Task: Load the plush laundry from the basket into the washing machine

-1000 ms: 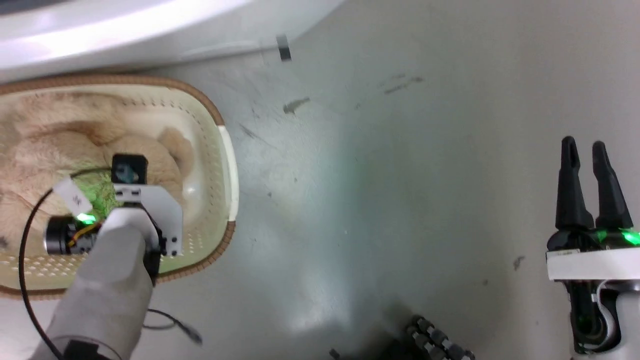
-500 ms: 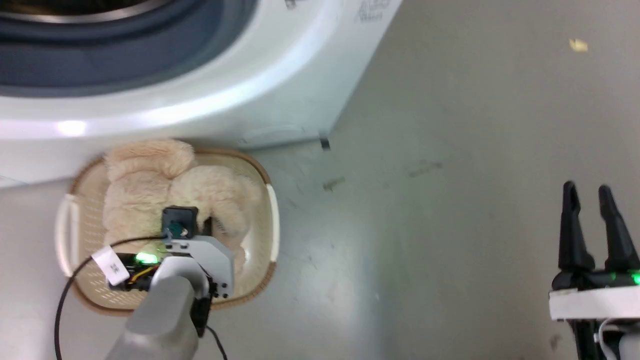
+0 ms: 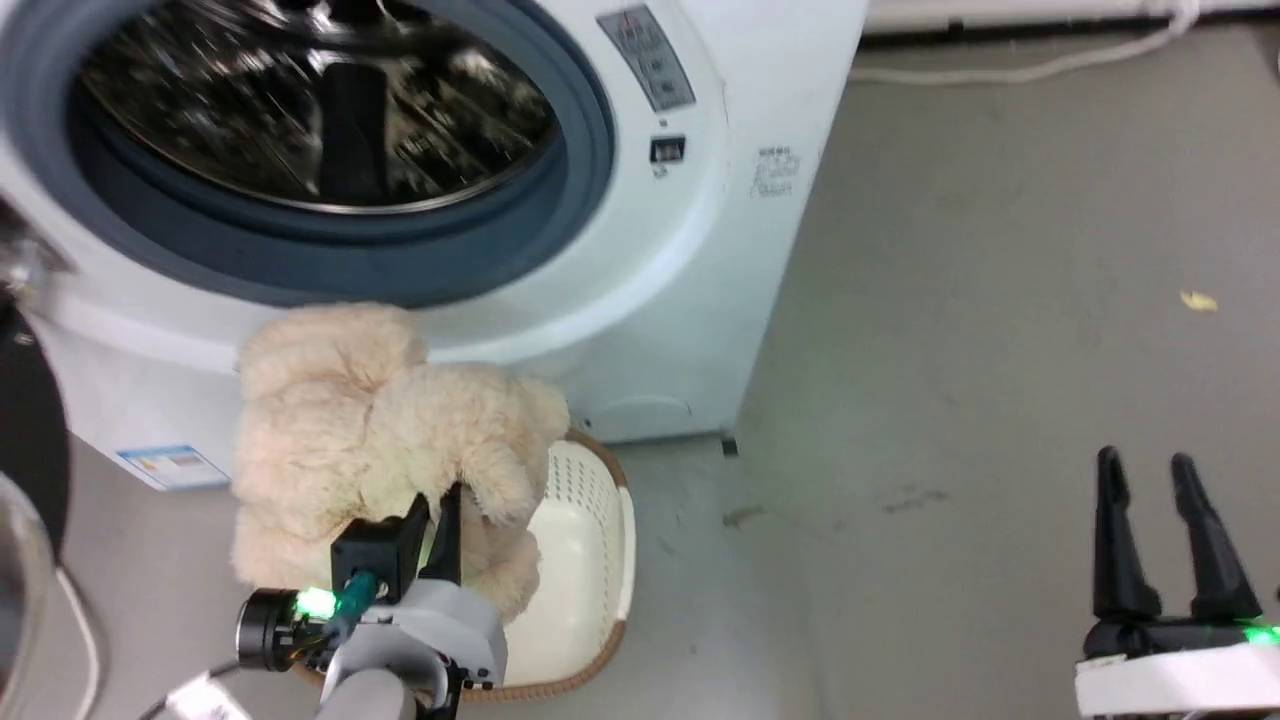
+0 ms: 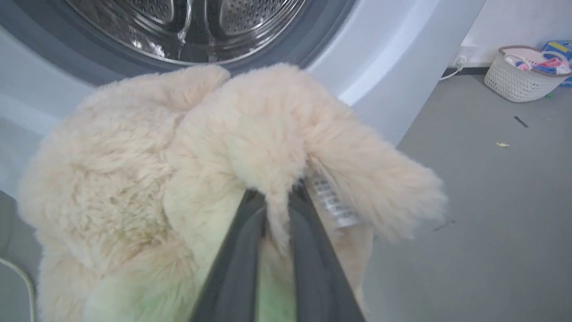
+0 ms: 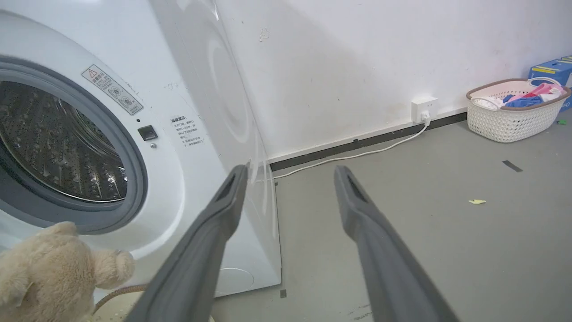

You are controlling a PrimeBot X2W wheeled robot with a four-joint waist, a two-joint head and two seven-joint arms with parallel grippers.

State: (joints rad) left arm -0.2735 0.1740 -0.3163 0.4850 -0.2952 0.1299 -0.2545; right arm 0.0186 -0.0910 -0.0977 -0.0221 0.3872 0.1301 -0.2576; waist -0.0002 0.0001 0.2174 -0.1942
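1. The left gripper (image 4: 273,201), two long dark fingers, is nearly closed. It pinches a fold of fur on the large, fluffy, beige-cream teddy bear (image 3: 380,430), and only that thin tuft separates the fingers.
2. A small white sewn-in tag (image 4: 333,203) with printed lines sticks out of the fur just beside the pinch, on the right in the left wrist view.
3. The bear hangs from this grip over the left part of the cream-white perforated plastic basket with a brown woven-look rim (image 3: 575,560). The right part of the basket's inside lies bare. Whether the bear's underside touches the basket cannot be told.
4. The bear is in front of the white front-loading washing machine (image 3: 700,250). In the head view, the bear's top reaches the lower edge of the grey rubber ring (image 3: 580,170) around the shiny steel perforated drum (image 3: 300,90).
5. The drum mouth is uncovered, and the bear is outside it.
6. The right gripper (image 3: 1143,460) is well apart from the bear, over the grey floor (image 3: 950,350). Its fingers are spread with a clear gap between them, and it holds nothing.
7. In the right wrist view, a second white woven basket of coloured clothes (image 5: 509,120) stands by the white wall, far from the machine.
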